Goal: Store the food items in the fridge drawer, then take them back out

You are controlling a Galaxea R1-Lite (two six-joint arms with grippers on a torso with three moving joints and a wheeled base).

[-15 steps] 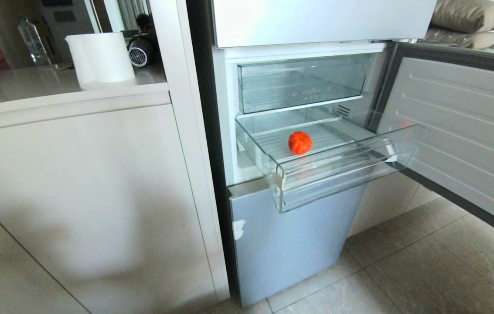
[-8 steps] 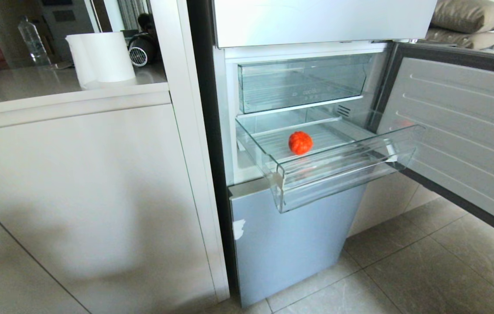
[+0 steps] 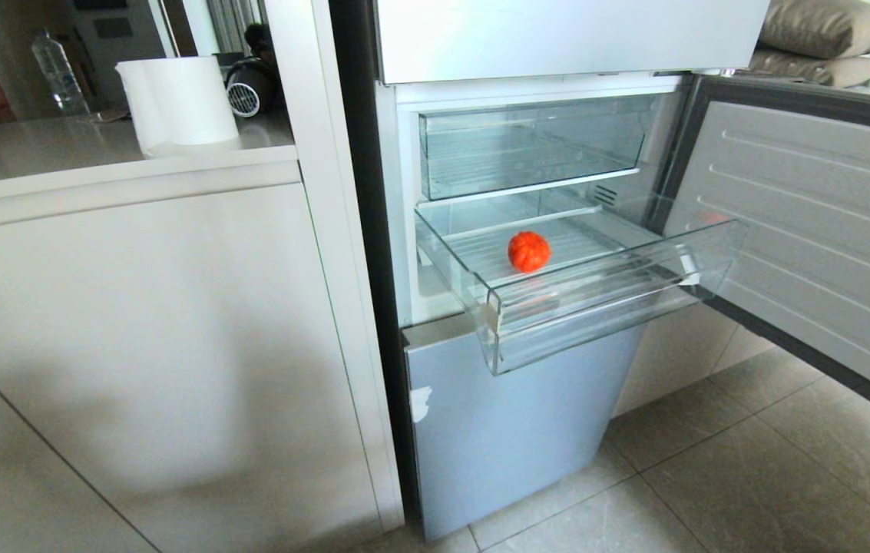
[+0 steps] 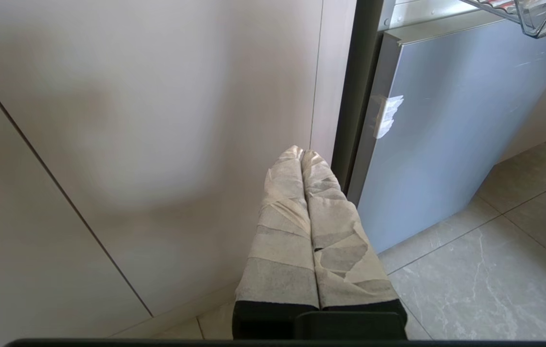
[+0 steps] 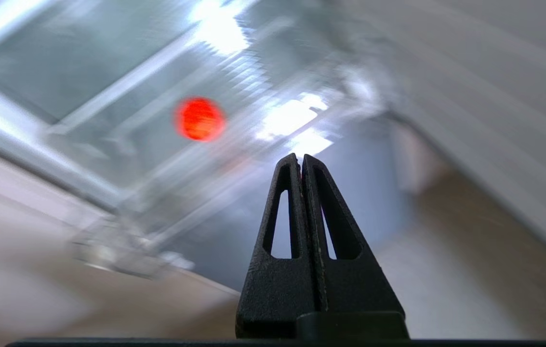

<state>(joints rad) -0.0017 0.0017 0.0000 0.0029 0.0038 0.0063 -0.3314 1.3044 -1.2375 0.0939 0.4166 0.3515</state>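
A single red ball (image 3: 529, 251) sits on the ribbed floor of the drawer (image 3: 611, 307), left of the drawer's middle and a little back from its stepped front lip, touching no wall. The drawer is pulled well out of the fridge, below a second clear drawer (image 3: 530, 146) that stays in, and beside the open door (image 3: 811, 223) on the drawer's right.

My right gripper (image 5: 301, 161) hangs outside the drawer, its black fingers pressed together on nothing, aimed toward the drawer with the ball (image 5: 199, 118) ahead and off to one side. My left gripper (image 4: 302, 154), taped fingers likewise pressed together and empty, is parked low, below the drawer, facing the cabinet (image 3: 135, 322) and the grey lower door (image 3: 511, 430).

I judge the ball light and probably somewhat yielding, and its lumpy, ridged skin should give my pads purchase. Being round on smooth plastic ribs, it may roll if nudged from one side. The best hold looks to be across its widest part from above, fingers spread first and coming down either side at once. The drawer's clear walls are thin and stiff; I would keep my fingers off the lip on the way in.
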